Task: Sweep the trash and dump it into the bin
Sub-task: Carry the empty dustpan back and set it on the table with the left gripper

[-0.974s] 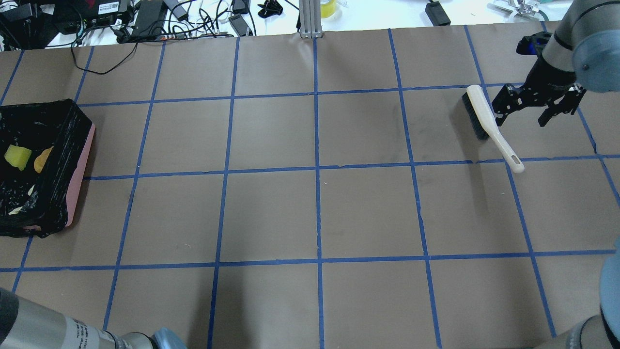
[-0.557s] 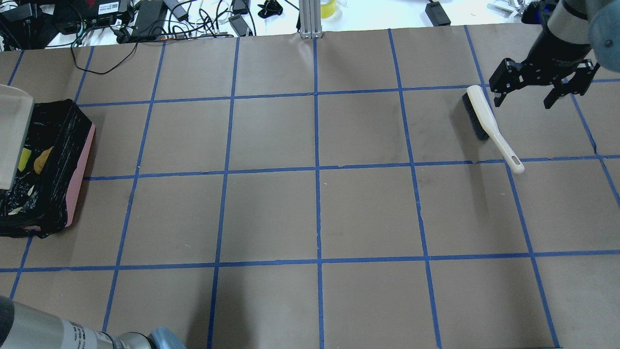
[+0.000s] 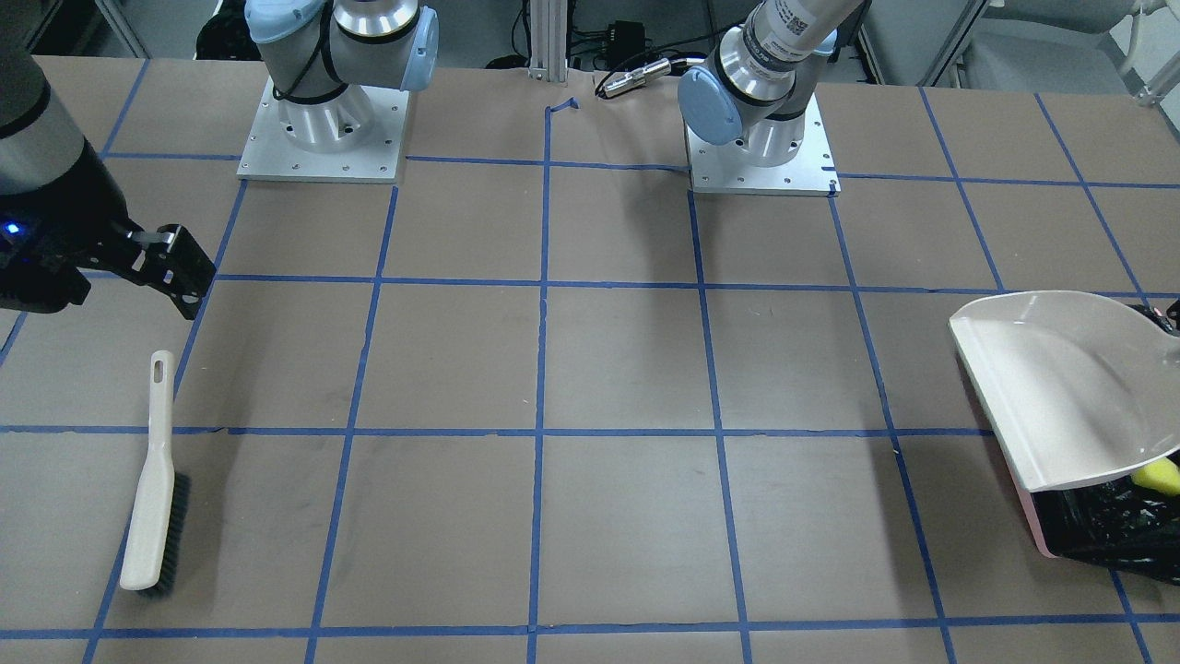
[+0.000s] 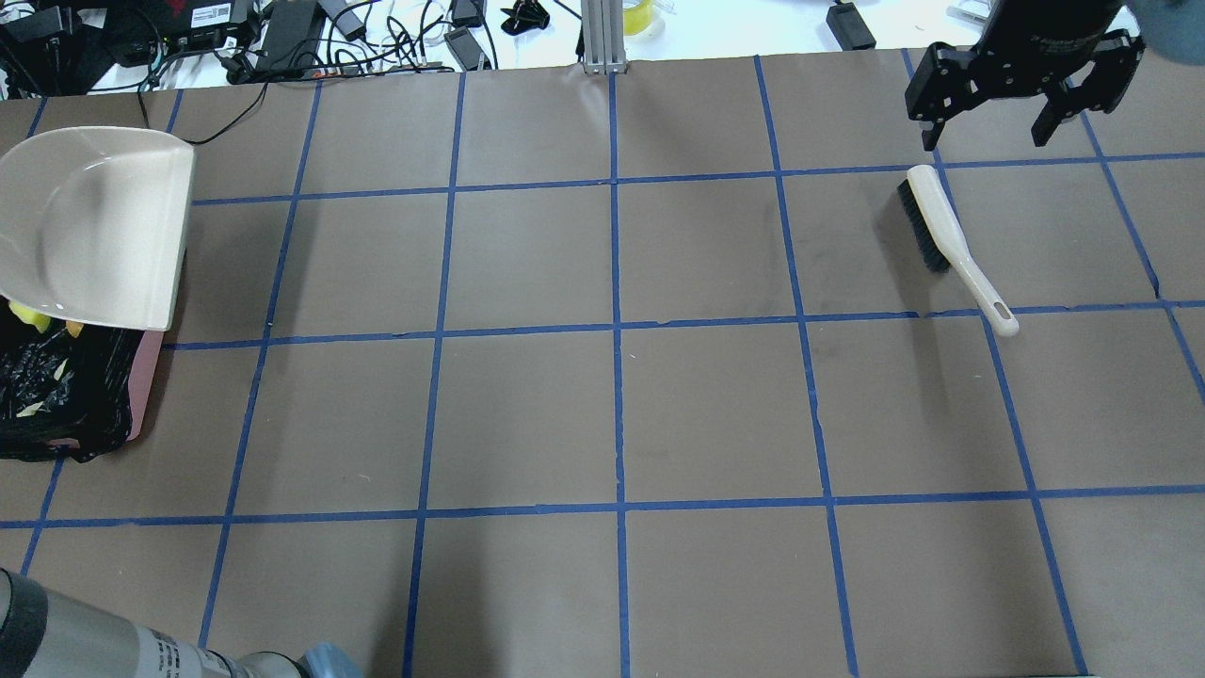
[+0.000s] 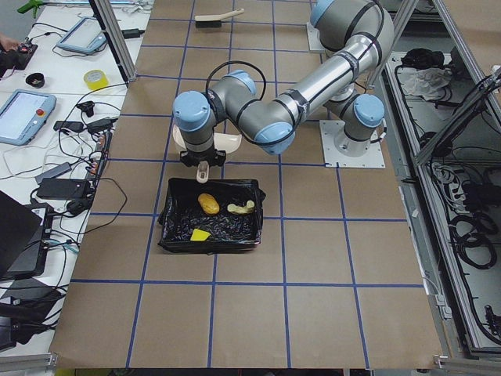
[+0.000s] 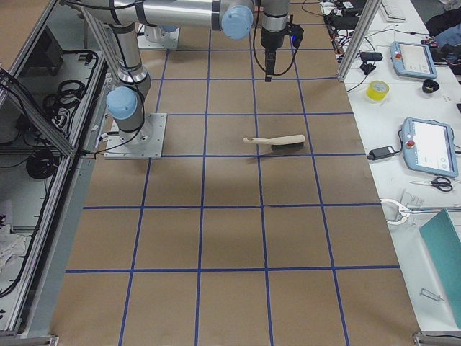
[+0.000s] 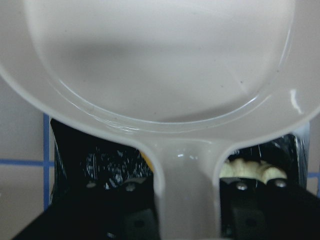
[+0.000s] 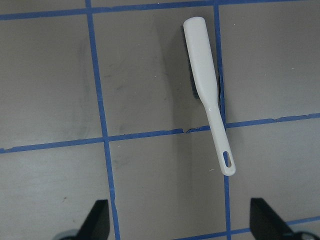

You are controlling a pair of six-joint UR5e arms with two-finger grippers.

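The pink bin (image 4: 146, 377) with its black bag stands at the table's left end. It holds the bread roll (image 5: 207, 204), the pastry piece (image 5: 241, 207) and the yellow-green sponge wedge (image 5: 200, 234). My left gripper (image 7: 187, 195) is shut on the handle of the off-white dustpan (image 4: 94, 226). The empty pan is held above the bin's far end and the table beside it. My right gripper (image 4: 1007, 108) is open and empty, raised beyond the brush (image 4: 946, 240), which lies on the table.
Cables and power supplies (image 4: 282, 38) lie beyond the table's far edge. An aluminium post (image 4: 602, 38) stands at the far middle. Brown paper with a blue tape grid (image 4: 617, 330) covers the table.
The dustpan has come into the overhead view from the left and now covers the bin's far part. My right gripper has moved away from the brush toward the far edge, still open.
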